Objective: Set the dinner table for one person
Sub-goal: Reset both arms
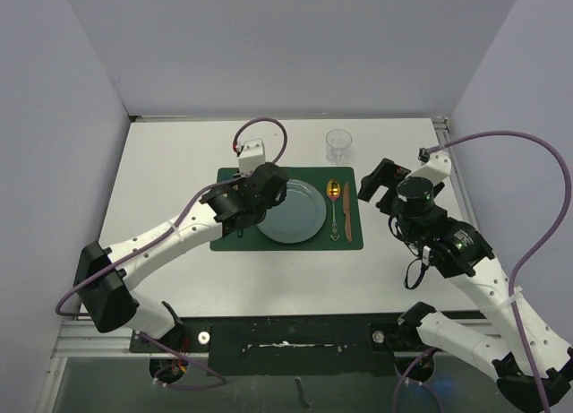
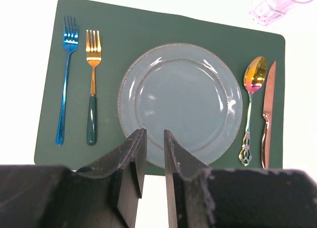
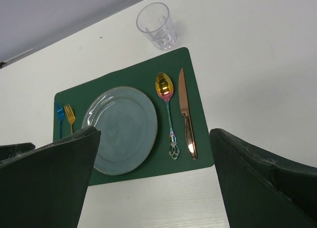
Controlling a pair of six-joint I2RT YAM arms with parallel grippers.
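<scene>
Left jaws narrow, a slim gap between the pads, nothing gripped; hanging above the left rim of the plate (image 2: 183,97), height over it not readable. Right jaws spread wide, empty, poised over bare counter (image 1: 170,162) just right of the placemat (image 1: 354,238), apart from it. Left arm (image 1: 170,238) laid diagonally across the near-left counter; right arm (image 1: 470,252) along the right side.

Metal rail (image 1: 89,339) along the near counter edge. Broad bare white strip between that edge and the near placemat edge. Placemat roughly central on the counter, edges parallel to the counter's; bare margins on the left, right and far sides.

On the placemat, left to right:
- blue fork (image 2: 65,79) near the left edge
- gold fork (image 2: 92,84) just beside it, not touching
- plate, central
- spoon (image 2: 252,99) between plate and knife, small gap to the plate rim
- knife (image 2: 267,114) just inside the right edge

All cutlery lying near-to-far.

Past the far right corner: clear glass (image 1: 338,144), upright on bare counter, off the placemat. Open counter beyond, up to the far edge at the wall.
</scene>
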